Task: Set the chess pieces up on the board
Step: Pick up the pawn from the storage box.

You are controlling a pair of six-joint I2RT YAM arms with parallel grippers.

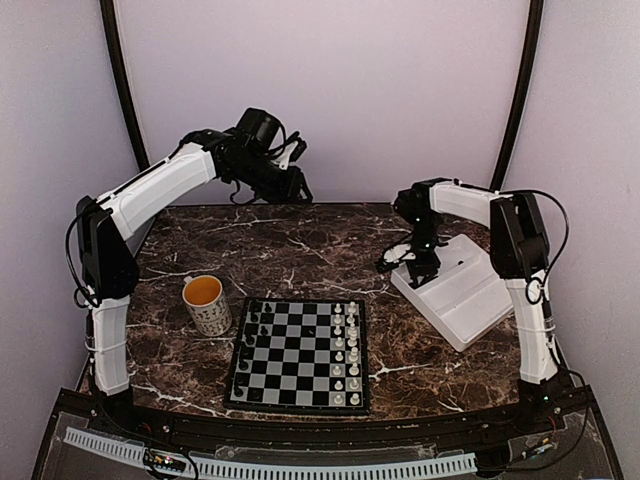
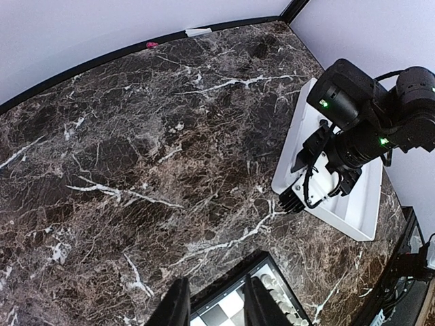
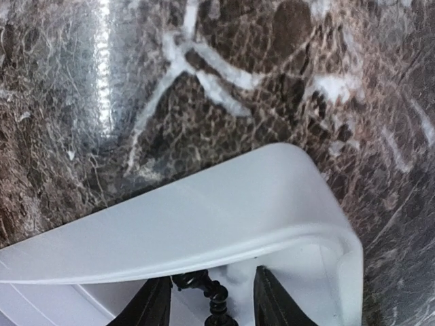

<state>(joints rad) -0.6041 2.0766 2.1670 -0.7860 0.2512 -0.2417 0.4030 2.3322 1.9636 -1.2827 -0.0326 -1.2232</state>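
Observation:
The board point(image 1: 300, 352) lies at the table's front centre, with black chess pieces point(image 1: 250, 345) along its left columns and white ones point(image 1: 346, 345) along its right. My right gripper point(image 1: 417, 267) reaches down into the left corner of the white tray point(image 1: 472, 295). In the right wrist view its fingers point(image 3: 153, 304) stand open on either side of black chess pieces point(image 3: 216, 293) lying in the tray point(image 3: 204, 217), with a gap on both sides. My left gripper point(image 1: 299, 187) hangs high over the middle of the table, open and empty point(image 2: 217, 307), with the board's corner point(image 2: 231, 275) below.
A white mug point(image 1: 207, 303) with an orange inside stands just left of the board. The tray point(image 2: 353, 210) sits tilted at the table's right side, with the right arm point(image 2: 367, 122) above it. Dark marble table point(image 1: 300, 250) runs to the back wall.

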